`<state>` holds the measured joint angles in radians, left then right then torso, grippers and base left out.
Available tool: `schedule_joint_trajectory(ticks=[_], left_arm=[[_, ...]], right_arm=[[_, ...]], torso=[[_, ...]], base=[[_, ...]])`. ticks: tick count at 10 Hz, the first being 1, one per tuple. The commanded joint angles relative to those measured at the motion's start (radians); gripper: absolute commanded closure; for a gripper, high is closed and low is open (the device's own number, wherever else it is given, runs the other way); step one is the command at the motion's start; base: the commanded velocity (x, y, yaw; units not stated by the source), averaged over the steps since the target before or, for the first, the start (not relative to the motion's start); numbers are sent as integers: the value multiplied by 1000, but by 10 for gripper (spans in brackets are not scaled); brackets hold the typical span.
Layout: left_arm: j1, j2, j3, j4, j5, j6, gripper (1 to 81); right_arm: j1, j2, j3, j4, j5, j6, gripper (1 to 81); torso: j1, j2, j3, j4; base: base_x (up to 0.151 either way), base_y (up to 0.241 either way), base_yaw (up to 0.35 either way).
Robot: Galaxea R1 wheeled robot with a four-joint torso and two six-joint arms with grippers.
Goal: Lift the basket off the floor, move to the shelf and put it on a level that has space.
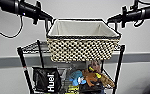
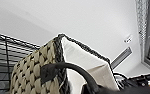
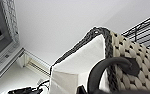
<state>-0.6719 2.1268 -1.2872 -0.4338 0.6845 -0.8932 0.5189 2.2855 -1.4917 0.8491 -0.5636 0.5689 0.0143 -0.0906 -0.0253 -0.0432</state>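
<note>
Hanging between the two arms, the basket [image 1: 83, 41] sits level at the height of the shelf's [image 1: 28, 47] top level [image 1: 32, 46], its near side in front of the rack. The left gripper [image 1: 49, 18] and right gripper [image 1: 110, 19] meet its short ends at the loop handles [image 2: 66, 68]; their fingers are clamped on them. Stuffed toys [image 1: 92, 76] and a black Huel bag [image 1: 46, 80] lie on a lower tier.

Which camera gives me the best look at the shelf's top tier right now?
Head view: the top tier shows behind the raised basket, spanning the shelf. The left wrist view catches some wire grid; the right wrist view a corner.
</note>
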Motion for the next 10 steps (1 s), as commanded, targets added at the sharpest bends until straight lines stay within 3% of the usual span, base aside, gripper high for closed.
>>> schedule_joint_trajectory(ticks=[1,4,10], left_arm=[[-111,82,-145,35,-13,62,811],[-76,136,-257,38,-16,95,811],[-21,268,-492,40,-11,197,811]], right_arm=[[146,131,-187,-57,-13,-20,811],[141,224,-339,-67,-61,-32,811],[126,341,-606,-90,-94,-147,811]], torso=[[0,0,0,0],[0,0,0,0],[1,1,-1,0]], base=[[0,0,0],[0,0,0],[0,0,0]])
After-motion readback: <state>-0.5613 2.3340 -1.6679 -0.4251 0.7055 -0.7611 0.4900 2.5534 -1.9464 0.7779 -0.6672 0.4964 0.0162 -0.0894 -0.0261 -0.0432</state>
